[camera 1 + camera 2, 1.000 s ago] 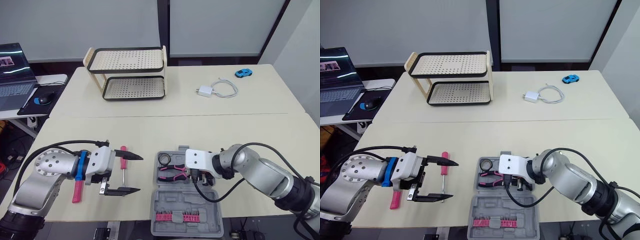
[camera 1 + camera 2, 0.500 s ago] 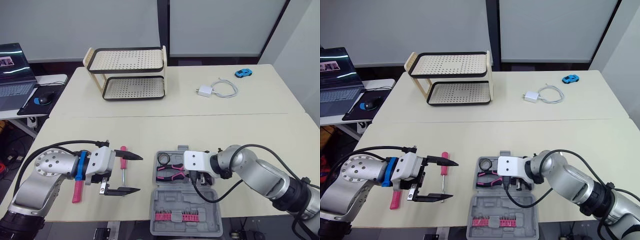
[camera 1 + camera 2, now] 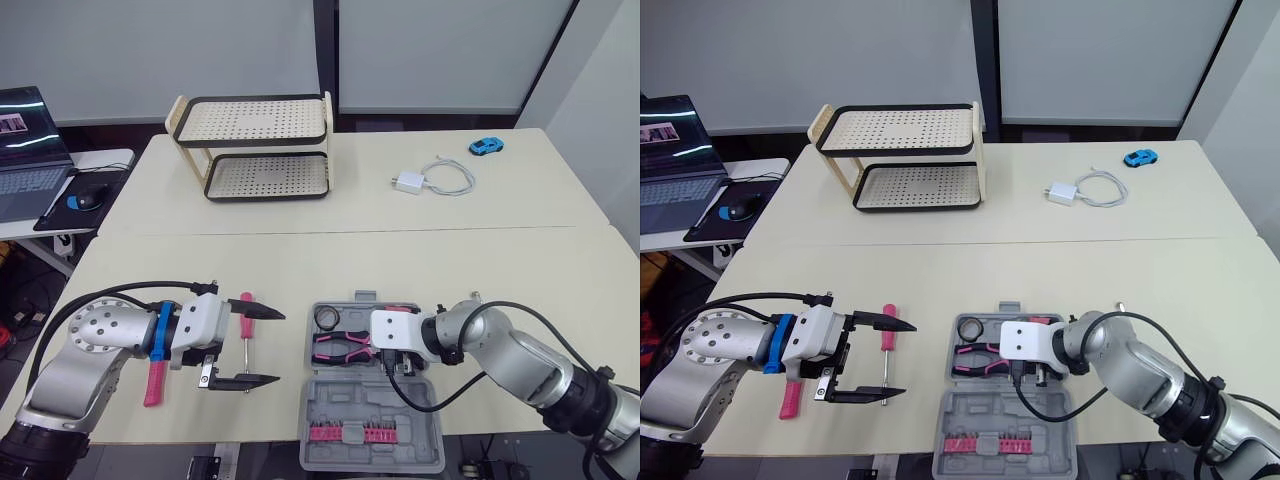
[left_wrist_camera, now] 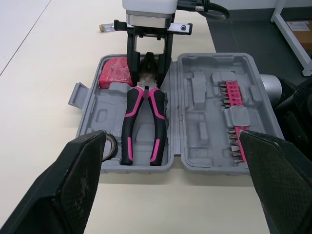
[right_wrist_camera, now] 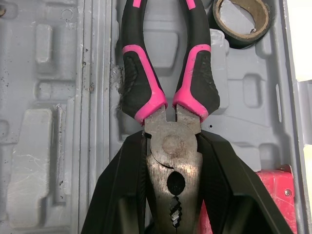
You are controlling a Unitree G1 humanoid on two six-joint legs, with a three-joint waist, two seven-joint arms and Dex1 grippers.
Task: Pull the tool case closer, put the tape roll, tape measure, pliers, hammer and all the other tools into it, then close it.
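A: Where does the tool case stand?

B: Open, flat at the near edge of the table, between the two arms. I'd call the pulling-closer step done.

A: What is inside?

B: The pliers lie in the tray half with their pink-and-black handles pointing away from the right gripper. The tape roll sits in the corner just beside the handle ends. A red item lies next to the pliers' head, and I'd guess it is the tape measure. The lid half holds a row of pink bits.

A: And the right claw?

B: Its two black fingers hug the pliers' metal head on both sides, so it looks clamped on them while they rest in their recess. Letting go seems due next.

A: What is left outside?

B: A pink-handled screwdriver lies on the table beside the case. The left gripper hovers over its shaft with fingers spread wide, holding nothing. Another pink tool lies partly under the left arm, and I cannot tell what it is.

A: So how far along is it?

B: Roughly halfway. Those loose tools need to go in, then the lid has to be shut.
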